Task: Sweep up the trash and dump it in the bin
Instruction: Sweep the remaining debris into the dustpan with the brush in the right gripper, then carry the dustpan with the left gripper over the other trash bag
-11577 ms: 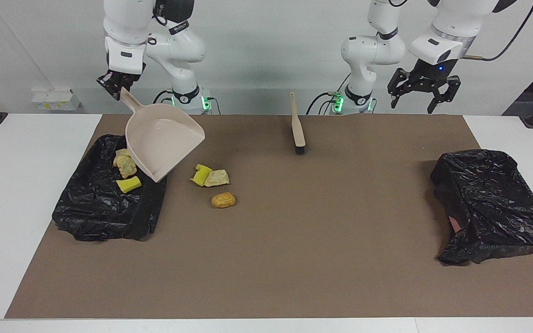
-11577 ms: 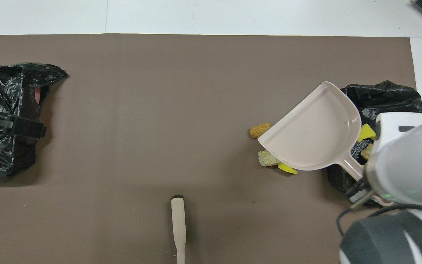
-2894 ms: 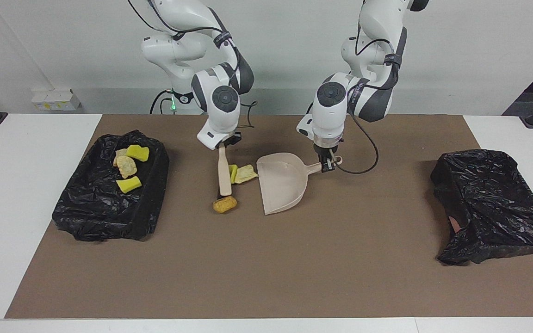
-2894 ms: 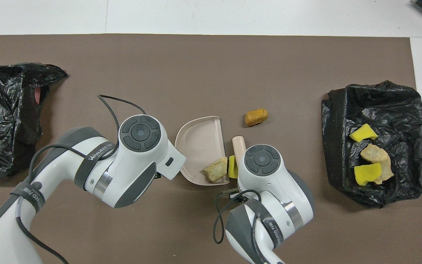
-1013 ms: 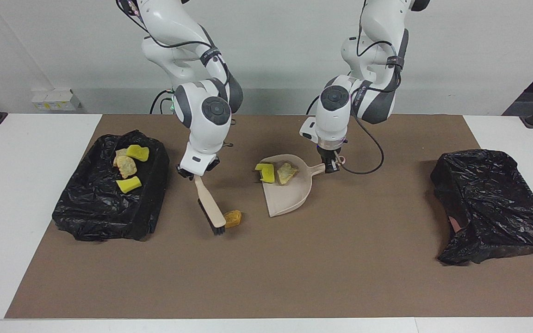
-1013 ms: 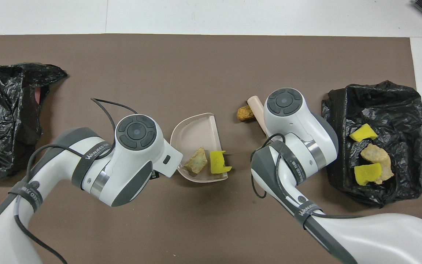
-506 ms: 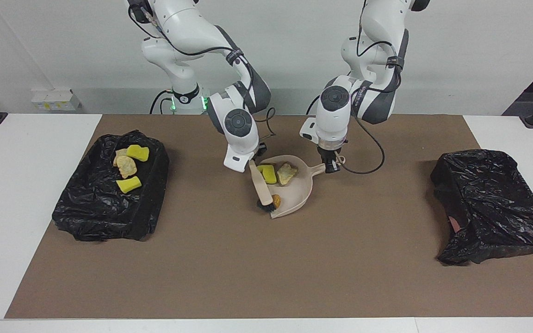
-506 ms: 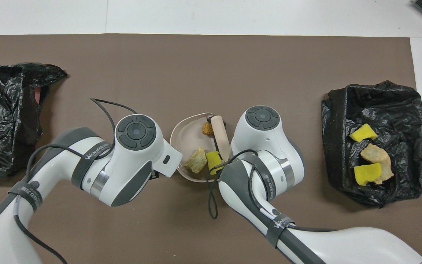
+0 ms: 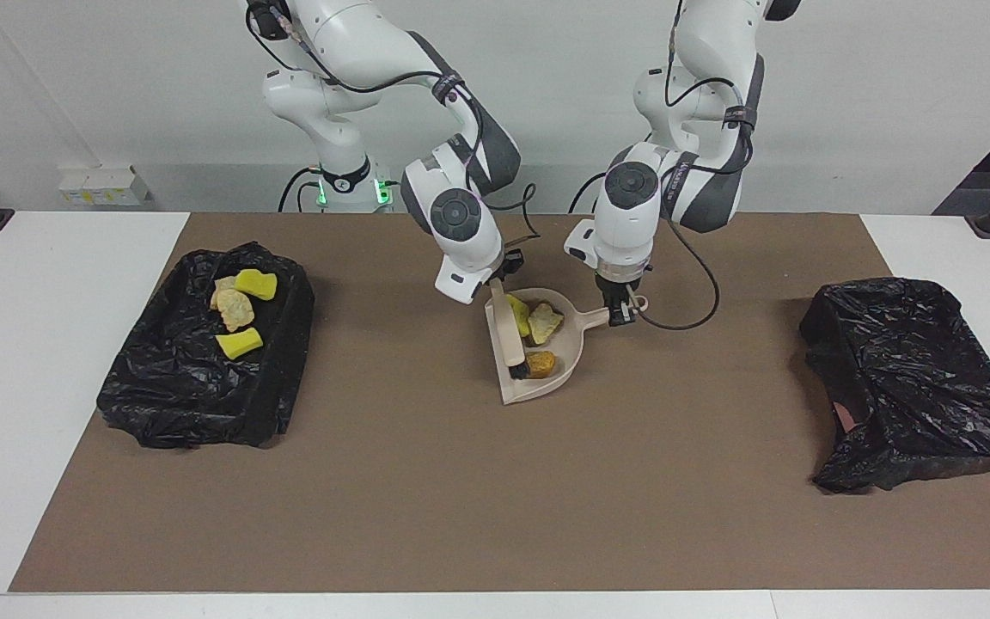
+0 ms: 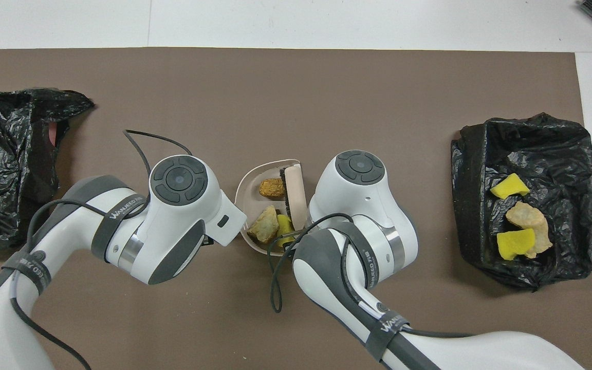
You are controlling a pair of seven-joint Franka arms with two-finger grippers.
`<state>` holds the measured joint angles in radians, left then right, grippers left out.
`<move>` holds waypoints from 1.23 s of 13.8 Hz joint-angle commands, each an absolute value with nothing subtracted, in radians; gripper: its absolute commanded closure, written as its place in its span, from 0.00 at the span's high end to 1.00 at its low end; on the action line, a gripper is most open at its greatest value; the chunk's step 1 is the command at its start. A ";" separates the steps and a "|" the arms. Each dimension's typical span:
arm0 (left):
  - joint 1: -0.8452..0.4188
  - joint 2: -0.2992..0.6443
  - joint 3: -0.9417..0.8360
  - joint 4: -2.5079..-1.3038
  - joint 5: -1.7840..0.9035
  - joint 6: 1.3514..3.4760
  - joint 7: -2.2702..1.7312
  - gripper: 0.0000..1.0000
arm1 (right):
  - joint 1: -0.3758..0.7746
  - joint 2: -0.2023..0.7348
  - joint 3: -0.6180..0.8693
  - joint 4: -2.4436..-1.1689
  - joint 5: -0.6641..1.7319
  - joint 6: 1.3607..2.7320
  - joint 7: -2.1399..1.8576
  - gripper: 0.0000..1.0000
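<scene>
Now brown lump [image 9: 541, 363] inside dustpan [image 9: 557, 383]

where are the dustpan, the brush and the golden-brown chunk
dustpan [image 9: 538, 389]: facing view, bare lip of the pan.
brush [image 9: 508, 331]: facing view, middle of the beige handle.
golden-brown chunk [image 10: 272, 188]: overhead view, its top.

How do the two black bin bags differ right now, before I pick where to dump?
The bin bag at the right arm's end lies open upward and holds trash: yellow wedges and beige chunks. The bin bag at the left arm's end is slumped, draped over itself, and shows no trash. Both are crinkled black plastic on the brown mat.
</scene>
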<state>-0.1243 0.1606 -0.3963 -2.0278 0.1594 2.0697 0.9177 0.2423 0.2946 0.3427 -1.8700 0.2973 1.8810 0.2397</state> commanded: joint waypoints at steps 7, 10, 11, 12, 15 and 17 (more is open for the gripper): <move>-0.127 0.108 -0.212 -2.031 0.071 2.077 1.332 0.00 | 0.262 0.135 0.347 -1.881 0.264 1.746 0.544 0.00; -0.130 0.066 -0.077 -1.994 -0.011 2.004 1.520 0.00 | 0.368 0.042 0.350 -2.010 0.244 1.810 0.686 0.00; -0.130 0.057 -0.030 -1.979 -0.014 1.987 1.567 0.00 | 0.402 0.022 0.350 -2.079 0.248 1.850 0.686 0.00; -0.130 0.049 0.016 -1.967 -0.015 1.979 1.606 0.00 | 0.431 0.025 0.350 -2.133 0.247 1.880 0.681 0.00; -0.132 0.038 0.170 -1.918 -0.015 1.982 1.680 0.00 | 0.514 0.071 0.350 -2.178 0.245 1.980 0.649 0.00; -0.129 0.040 0.276 -1.872 -0.034 1.979 1.715 0.00 | 0.515 0.064 0.348 -2.200 0.242 1.977 0.646 0.00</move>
